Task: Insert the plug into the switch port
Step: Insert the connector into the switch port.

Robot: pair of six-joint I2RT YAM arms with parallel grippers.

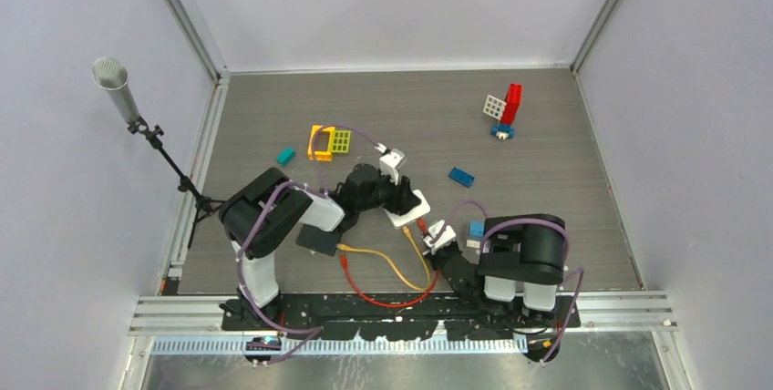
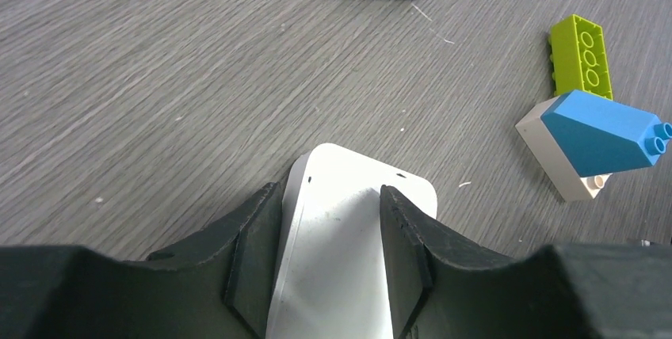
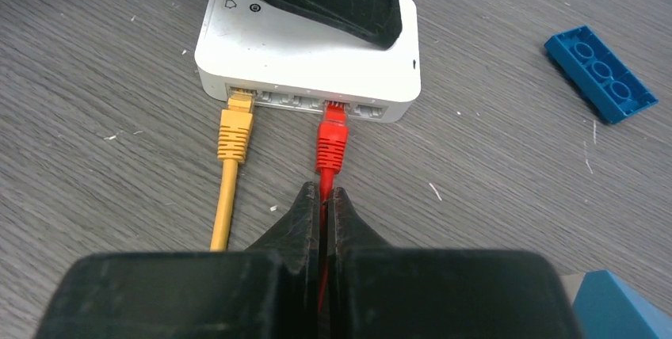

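The white switch point(image 3: 309, 46) lies flat on the table, its port row facing the right wrist camera. My left gripper point(image 2: 329, 220) is shut on the switch point(image 2: 341, 252), one finger on each side; it shows from above in the top view point(image 1: 394, 191). A yellow plug point(image 3: 236, 121) sits in the leftmost port. The red plug point(image 3: 332, 137) sits in a port right of the middle. My right gripper point(image 3: 322, 200) is shut on the red cable point(image 3: 323, 188) just behind that plug; in the top view it point(image 1: 436, 237) is right of the switch point(image 1: 407, 209).
Blue flat brick point(image 3: 600, 72) lies right of the switch. A lime brick point(image 2: 582, 55) and a blue-white brick point(image 2: 590, 141) lie nearer the front. Yellow frame point(image 1: 329, 142), teal brick point(image 1: 286, 155) and a red-white brick stack point(image 1: 506, 109) stand farther back. Red and yellow cables point(image 1: 387, 281) loop near the front.
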